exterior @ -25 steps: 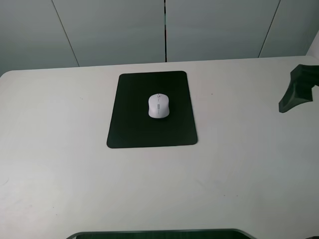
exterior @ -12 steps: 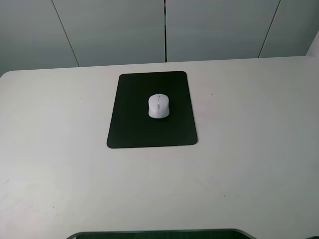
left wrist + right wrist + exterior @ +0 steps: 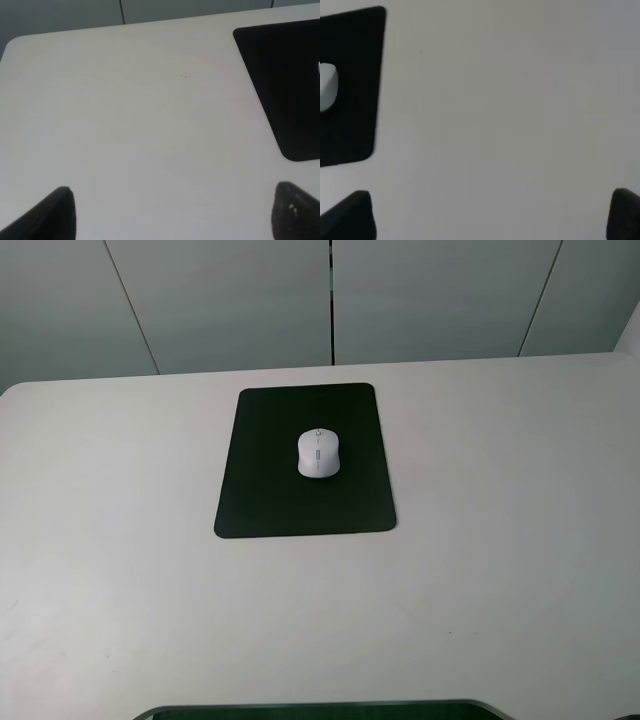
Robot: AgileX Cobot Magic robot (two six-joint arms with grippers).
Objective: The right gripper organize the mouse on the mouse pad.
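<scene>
mouse already sat on the mouse pad, right tool spread wide and empty over bare bench, so any careless return could've knocked it askew.

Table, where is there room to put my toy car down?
The table is bare right of the mouse pad, left of it, and across the near side. The pad has free black around the mouse. Nowhere looks crowded.

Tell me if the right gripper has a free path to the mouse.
Probably yes: the mouse sits alone on the mouse pad, and the open right gripper has only bare table between.
</scene>
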